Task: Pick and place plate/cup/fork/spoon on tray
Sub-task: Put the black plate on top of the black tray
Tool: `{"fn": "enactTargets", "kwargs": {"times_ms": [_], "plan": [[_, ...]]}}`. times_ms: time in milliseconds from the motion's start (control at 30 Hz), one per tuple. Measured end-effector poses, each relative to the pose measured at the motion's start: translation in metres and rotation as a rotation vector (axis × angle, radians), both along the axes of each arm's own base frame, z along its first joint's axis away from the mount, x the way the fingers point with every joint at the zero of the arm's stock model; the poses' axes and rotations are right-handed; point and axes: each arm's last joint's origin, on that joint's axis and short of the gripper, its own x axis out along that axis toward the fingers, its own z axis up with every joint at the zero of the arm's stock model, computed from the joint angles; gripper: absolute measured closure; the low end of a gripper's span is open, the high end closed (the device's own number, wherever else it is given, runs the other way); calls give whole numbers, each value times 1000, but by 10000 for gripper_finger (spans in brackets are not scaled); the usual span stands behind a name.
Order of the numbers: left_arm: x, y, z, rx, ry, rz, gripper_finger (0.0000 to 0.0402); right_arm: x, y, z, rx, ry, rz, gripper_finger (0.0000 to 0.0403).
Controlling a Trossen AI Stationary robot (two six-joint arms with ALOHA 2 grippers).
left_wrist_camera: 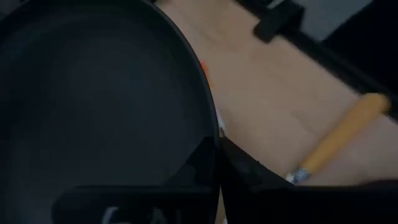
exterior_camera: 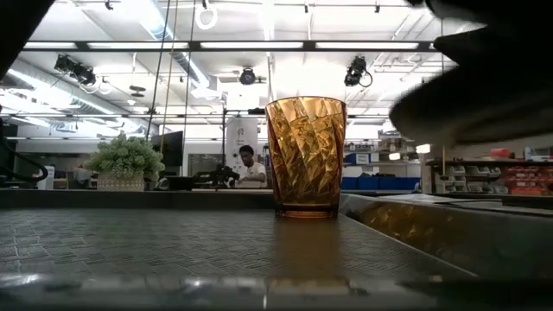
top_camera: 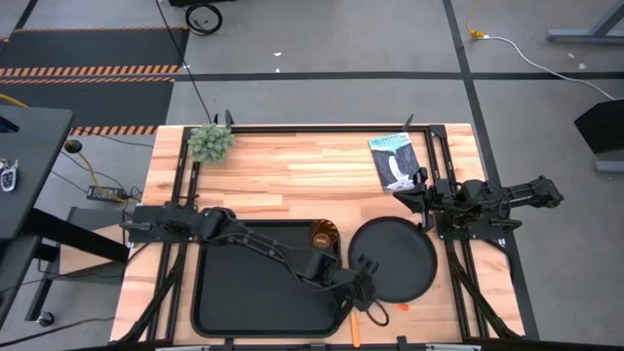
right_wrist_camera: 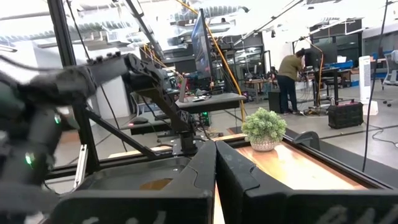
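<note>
1. At the left of the high view we see the tray [top_camera: 219, 292], a large black rectangle lying on the wooden table [top_camera: 292, 175]; its floor looks bare but for the cup.
2. Our left arm stretches across the tray, and the left gripper [top_camera: 366, 283] sits at the near-left rim of the plate [top_camera: 400, 255]. In the left wrist view the two fingers are pressed together with the plate's rim [left_wrist_camera: 208, 93] right at their tips; the rim is pinched between them.
3. The cup [top_camera: 324, 234], an amber faceted tumbler, stands upright on the tray, just inside its far right corner, next to the plate; the low view shows it upright [exterior_camera: 305, 155].
4. The round black plate is held up in the air just right of the tray, not yet on it.
5. An orange handle [top_camera: 357, 334] lies near the table's front edge below the gripper, and an orange speck [top_camera: 404, 307] shows at the plate's near rim; we cannot tell which is the fork and which the spoon.
6. Our right gripper [top_camera: 414, 198] waits at the table's right side, beyond the plate, fingers closed on nothing.
7. We judge the plate step to be in hand: the rim is held and the plate lifted; next comes a carry leftward, then setting it down on the tray, clear of the cup.
</note>
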Motion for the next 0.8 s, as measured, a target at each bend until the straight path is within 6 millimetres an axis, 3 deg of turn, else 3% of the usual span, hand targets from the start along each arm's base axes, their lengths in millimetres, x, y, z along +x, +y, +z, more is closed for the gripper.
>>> {"fn": "enactTargets", "kwargs": {"times_ms": [300,800], "plan": [[-33,-33,38,121,21,-108,391,0,0,0,0,0,0,386],[-86,-41,78,180,173,67,391,0,0,0,0,0,0,386]]}}
